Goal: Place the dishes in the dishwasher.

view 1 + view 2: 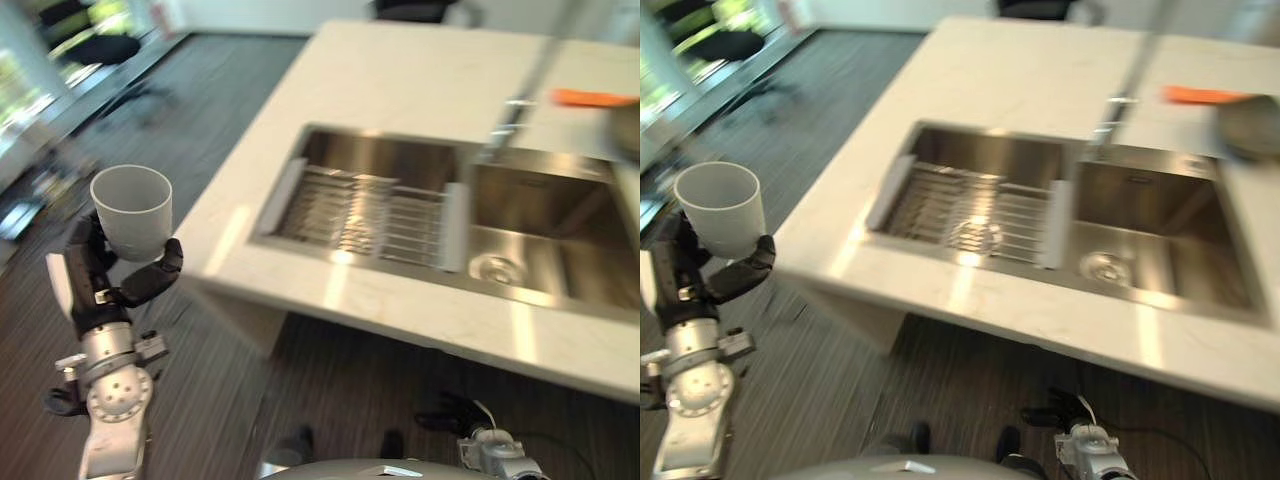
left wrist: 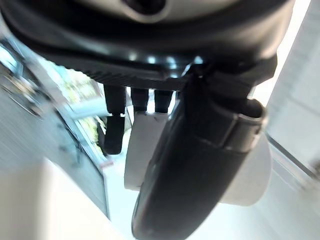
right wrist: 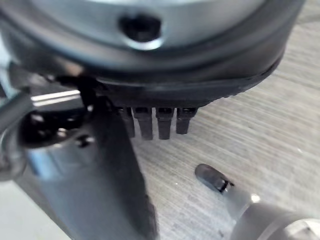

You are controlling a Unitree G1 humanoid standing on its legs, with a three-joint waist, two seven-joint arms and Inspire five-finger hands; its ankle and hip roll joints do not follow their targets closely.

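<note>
A white cup (image 1: 132, 210) is held upright in the air, out past the left end of the counter (image 1: 400, 80). My left hand (image 1: 95, 275) is shut on it, thumb on one side and fingers on the other. The left wrist view shows the thumb (image 2: 195, 165) lying across the cup's pale wall (image 2: 142, 150). My right hand (image 1: 450, 412) hangs low over the dark floor below the counter's front edge. Its fingers (image 3: 157, 122) are straight and hold nothing.
A double steel sink (image 1: 540, 250) is set in the pale counter. A wire rack (image 1: 360, 210) lies in its left basin and a tap (image 1: 515, 105) rises behind the divider. An orange thing (image 1: 595, 97) lies at the far right.
</note>
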